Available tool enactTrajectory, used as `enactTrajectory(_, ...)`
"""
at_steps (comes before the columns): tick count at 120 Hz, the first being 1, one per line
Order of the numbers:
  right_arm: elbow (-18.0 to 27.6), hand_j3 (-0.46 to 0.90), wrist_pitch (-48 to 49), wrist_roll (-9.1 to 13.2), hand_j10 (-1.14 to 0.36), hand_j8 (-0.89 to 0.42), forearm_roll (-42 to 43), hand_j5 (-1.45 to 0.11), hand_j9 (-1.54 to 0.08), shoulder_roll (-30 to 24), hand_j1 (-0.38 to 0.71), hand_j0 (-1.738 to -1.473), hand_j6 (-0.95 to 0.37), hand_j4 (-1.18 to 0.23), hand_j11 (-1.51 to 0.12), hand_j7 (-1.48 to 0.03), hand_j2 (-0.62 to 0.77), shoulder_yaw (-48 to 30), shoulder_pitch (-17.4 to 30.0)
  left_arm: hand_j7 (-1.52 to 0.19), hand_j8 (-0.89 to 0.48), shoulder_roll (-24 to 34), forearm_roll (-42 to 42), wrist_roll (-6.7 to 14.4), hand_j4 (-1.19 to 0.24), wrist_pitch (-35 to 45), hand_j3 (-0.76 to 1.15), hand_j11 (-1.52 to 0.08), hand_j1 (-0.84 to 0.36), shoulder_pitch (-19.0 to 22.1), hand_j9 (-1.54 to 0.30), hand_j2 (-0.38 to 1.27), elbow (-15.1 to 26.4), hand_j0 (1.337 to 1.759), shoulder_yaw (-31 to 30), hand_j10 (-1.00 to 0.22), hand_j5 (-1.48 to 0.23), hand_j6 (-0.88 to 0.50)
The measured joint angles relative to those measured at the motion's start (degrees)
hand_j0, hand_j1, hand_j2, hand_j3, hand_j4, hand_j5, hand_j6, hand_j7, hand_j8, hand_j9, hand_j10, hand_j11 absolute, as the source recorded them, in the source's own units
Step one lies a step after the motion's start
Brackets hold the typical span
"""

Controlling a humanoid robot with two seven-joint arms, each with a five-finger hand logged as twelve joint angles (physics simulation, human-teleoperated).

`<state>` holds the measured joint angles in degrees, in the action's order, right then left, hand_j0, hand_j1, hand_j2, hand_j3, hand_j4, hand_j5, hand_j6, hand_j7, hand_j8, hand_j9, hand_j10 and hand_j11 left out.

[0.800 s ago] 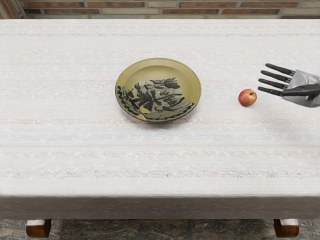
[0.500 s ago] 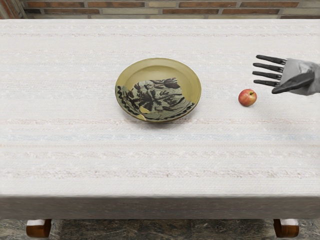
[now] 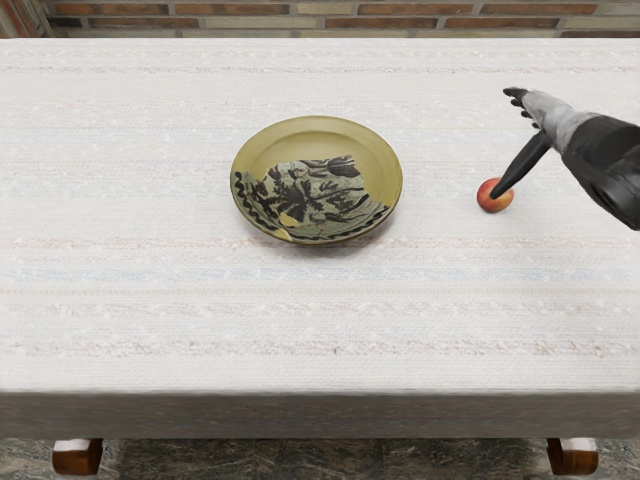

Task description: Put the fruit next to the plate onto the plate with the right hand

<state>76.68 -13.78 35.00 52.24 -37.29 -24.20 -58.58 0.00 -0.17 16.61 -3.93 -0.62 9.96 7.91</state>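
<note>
Over at the right end of the cloth-covered table [image 3: 200, 320], the right hand [image 3: 548, 115] has turned since a moment ago. Earlier its four dark fingers were fanned flat and pointing left, a little above and to the right of the apple [image 3: 491, 198]. Now the palm is rolled on edge, so the fingers [image 3: 516, 95] bunch into one dark tip at the top, while the thumb [image 3: 520, 165] slants down and left until its tip overlaps the apple's upper right side. Whether it touches the skin or only hangs in front of it, I cannot tell from this angle. The hand is spread, thumb well apart from the other fingers, and grips nothing. The apple has not budged: it sits on the cloth to the right of the olive plate [image 3: 318, 124] with the dark painted pattern, apart from its rim, and the plate carries no fruit. To my eye the reach has become a pre-grasp, with the hand straddling the apple from above. Closing on it, lifting and carrying it left to the plate are not yet done. The left arm is nowhere in sight.
</note>
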Motion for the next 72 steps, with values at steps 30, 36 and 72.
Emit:
enactTrajectory(30,-5.6,0.0,-8.4,0.0,-0.04,-0.04,2.6,-0.05,-0.05,4.4,-0.31,-1.658,-0.04,-0.04,-0.05,-0.05,-0.01,5.6,3.7,-0.01,-0.01,0.0,0.0,0.0,-0.01,0.0,0.0,-0.01,0.34,0.0,-0.01,0.0,0.0,1.658,0.0,-0.01,-0.01,-0.01)
enactTrajectory(36,-7.4,0.0,-8.7,0.0,-0.08,-0.08,2.6,-0.1,-0.1,5.1,-0.26,-1.658,-0.08,-0.08,-0.1,-0.1,-0.01,5.7,3.0,-0.01,-0.01,0.0,0.0,0.0,-0.01,0.0,0.0,-0.01,0.34,0.0,-0.01,0.0,0.0,1.658,0.0,-0.01,-0.01,-0.01)
enactTrajectory(72,-19.6,0.0,-9.2,0.0,-0.23,-0.23,2.6,-0.3,-0.3,13.3,-0.07,-1.658,-0.23,-0.23,-0.3,-0.3,-0.04,6.0,1.4,-0.01,-0.01,0.0,0.0,0.0,-0.01,0.0,0.0,-0.01,0.34,0.0,-0.01,0.0,0.0,1.658,0.0,-0.01,-0.01,-0.01)
